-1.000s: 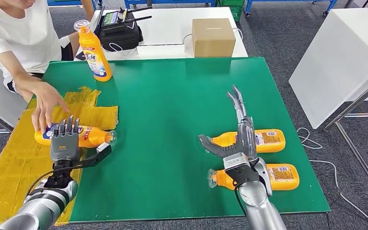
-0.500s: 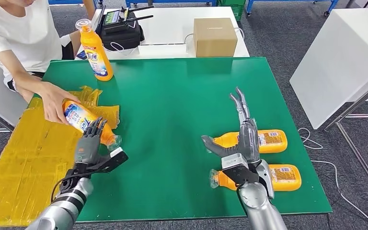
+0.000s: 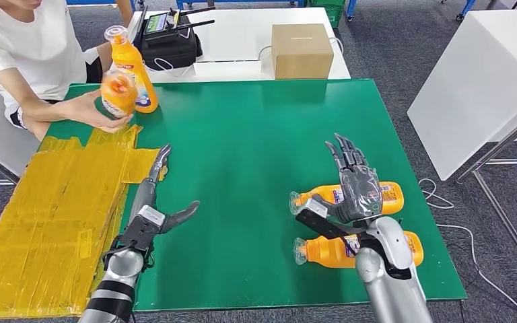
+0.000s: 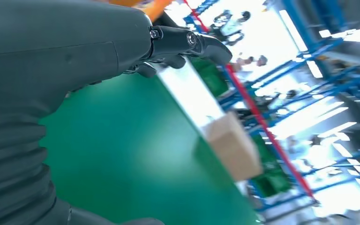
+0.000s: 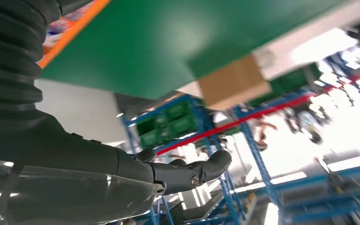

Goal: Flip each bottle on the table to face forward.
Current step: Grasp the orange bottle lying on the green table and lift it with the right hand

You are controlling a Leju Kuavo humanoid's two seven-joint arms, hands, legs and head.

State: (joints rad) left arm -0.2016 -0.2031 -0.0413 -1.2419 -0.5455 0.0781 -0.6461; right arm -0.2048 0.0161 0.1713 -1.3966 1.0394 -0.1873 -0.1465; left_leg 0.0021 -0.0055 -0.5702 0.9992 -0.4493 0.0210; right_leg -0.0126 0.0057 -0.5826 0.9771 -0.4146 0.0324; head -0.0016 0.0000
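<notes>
**Onlooker A:** From the green table (image 3: 256,141) down to the small things: how far along is this?

**Onlooker B:** Not far, I'd judge. One upright bottle (image 3: 130,65) stands at the table's far left corner. A person (image 3: 20,54) there holds a second bottle (image 3: 118,92) lifted just beside it. Two more lie flat near the table's right edge, caps pointing toward its middle: the far lying bottle (image 3: 385,194) and the near lying bottle (image 3: 326,250). Those two look like the work left.

**Onlooker A:** And the yellow sheet (image 3: 47,222) over the table's left edge?

**Onlooker B:** Crinkled and bearing nothing. The cardboard box (image 3: 300,51) sits beyond the table's far edge.

**Onlooker A:** The hands?

**Onlooker B:** The right hand (image 3: 354,185) hovers over the far lying bottle, fingers spread wide and holding nothing; whether the palm touches the bottle I cannot tell. The near lying bottle lies just under that forearm. The left hand (image 3: 153,195), fingers extended and thumb out, holds nothing at the table's left side beside the sheet, well apart from every bottle.
</notes>
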